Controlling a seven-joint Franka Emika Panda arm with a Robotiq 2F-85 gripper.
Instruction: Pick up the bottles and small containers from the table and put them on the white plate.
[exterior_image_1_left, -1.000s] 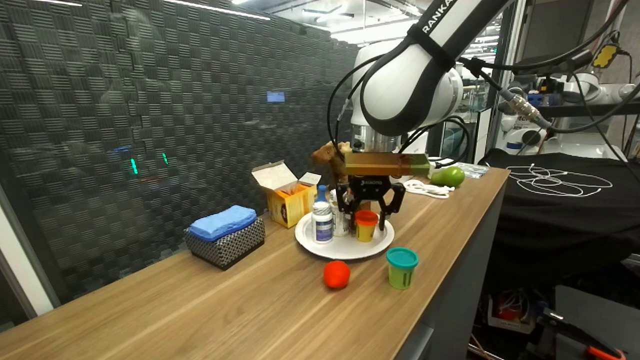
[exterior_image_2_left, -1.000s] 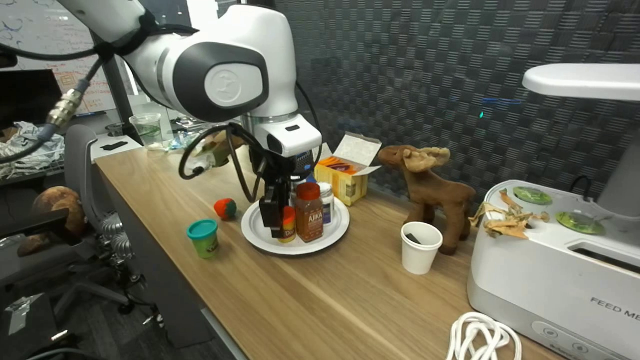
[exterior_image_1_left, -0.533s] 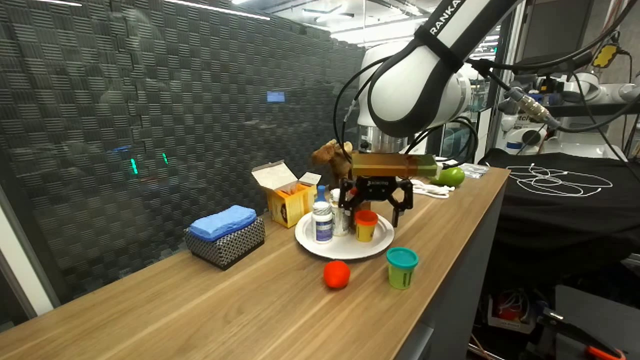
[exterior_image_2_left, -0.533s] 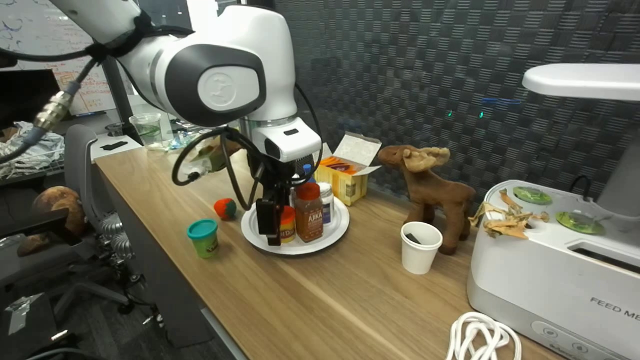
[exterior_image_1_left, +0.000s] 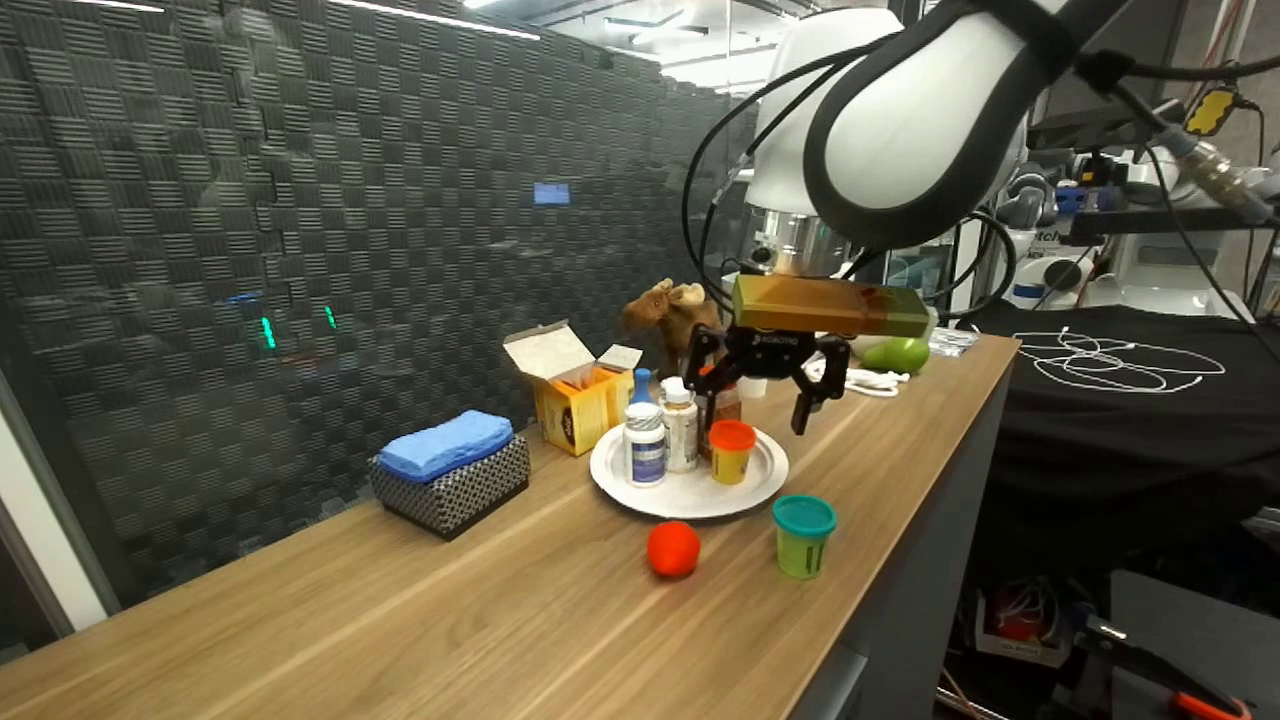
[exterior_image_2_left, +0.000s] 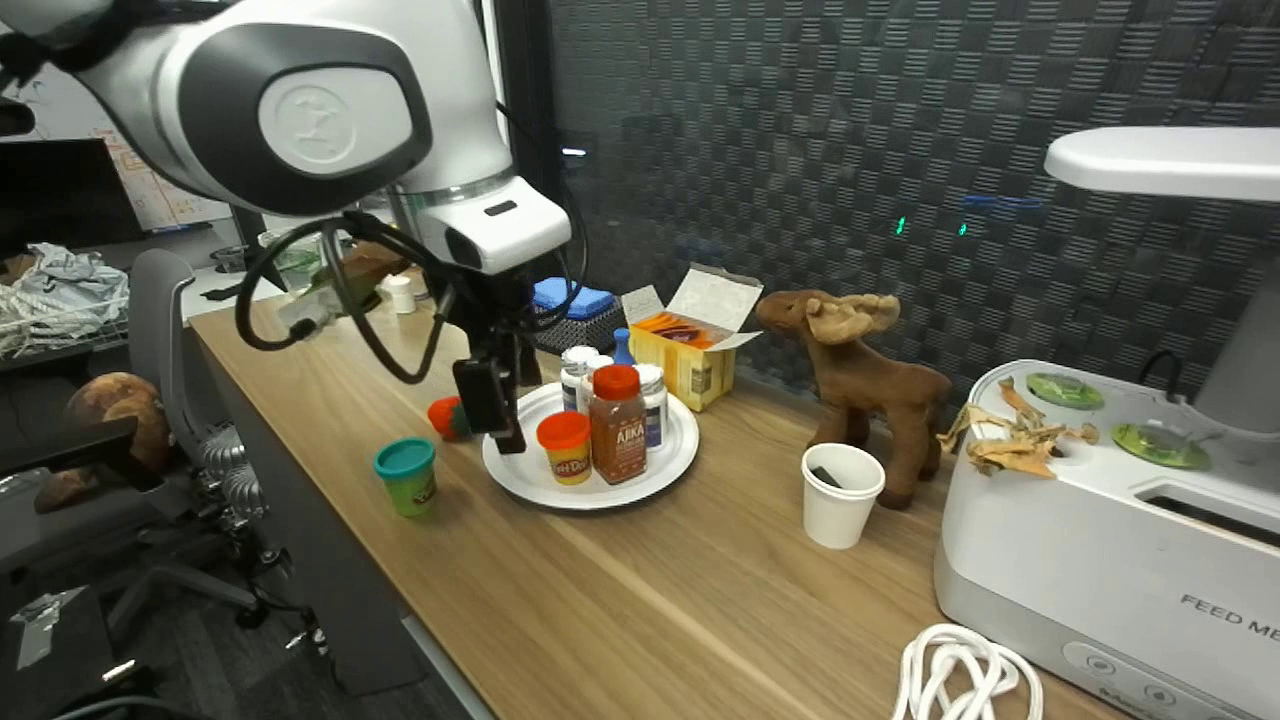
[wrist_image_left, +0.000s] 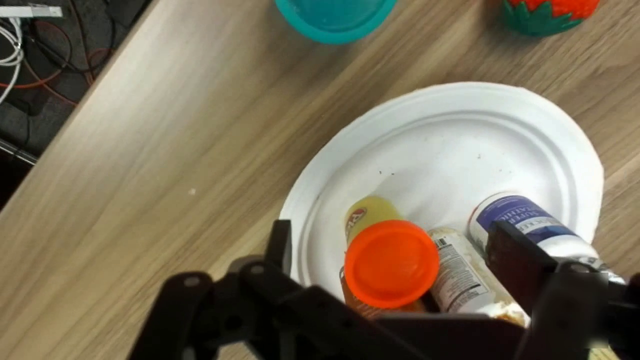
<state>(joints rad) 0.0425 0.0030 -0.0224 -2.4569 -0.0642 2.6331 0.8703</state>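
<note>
Wooden countertop (exterior_image_1_left: 450, 620) below, arm (exterior_image_1_left: 915, 125) bent, gripper (exterior_image_1_left: 754, 432) pointing down, jaws spread wide

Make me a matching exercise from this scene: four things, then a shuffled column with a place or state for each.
1. Green tub
2. Yellow tub
3. Yellow carton
4. Blue cloth

A. has its flaps open
B. is topped by a teal lid
C. lies on a patterned box
D. stands on the white plate

Pairs: 1-B, 2-D, 3-A, 4-C
</note>
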